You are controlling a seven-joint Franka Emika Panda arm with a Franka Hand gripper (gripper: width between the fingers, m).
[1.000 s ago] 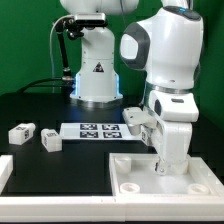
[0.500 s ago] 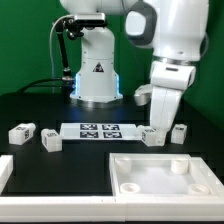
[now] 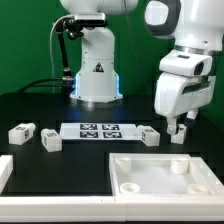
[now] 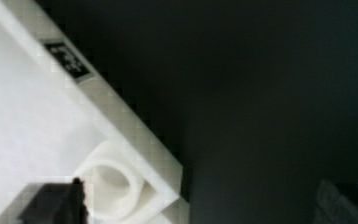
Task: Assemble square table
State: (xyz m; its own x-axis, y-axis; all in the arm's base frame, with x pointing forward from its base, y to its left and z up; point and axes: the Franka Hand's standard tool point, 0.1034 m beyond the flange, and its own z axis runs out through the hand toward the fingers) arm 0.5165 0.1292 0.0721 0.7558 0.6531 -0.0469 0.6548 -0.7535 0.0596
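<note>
The white square tabletop (image 3: 150,178) lies recessed side up at the front right of the exterior view, with round sockets in its corners. In the wrist view its tagged edge (image 4: 51,120) and one corner socket (image 4: 114,182) show. Three white tagged legs lie on the black table: two at the exterior view's left (image 3: 20,132) (image 3: 50,141) and one by the tabletop's far edge (image 3: 150,136). A fourth white piece (image 3: 181,137) is partly hidden behind the fingertips. My gripper (image 3: 178,127) (image 4: 202,205) hangs open and empty above the tabletop's far right corner.
The marker board (image 3: 100,129) lies between the legs. The white domed robot base (image 3: 97,70) stands at the back. A white rim (image 3: 5,172) shows at the front left. The arm's white body fills the upper right.
The arm has risen from the tabletop and moved toward the exterior view's right. The gripper now hangs higher, open. The legs and tabletop have not moved.
</note>
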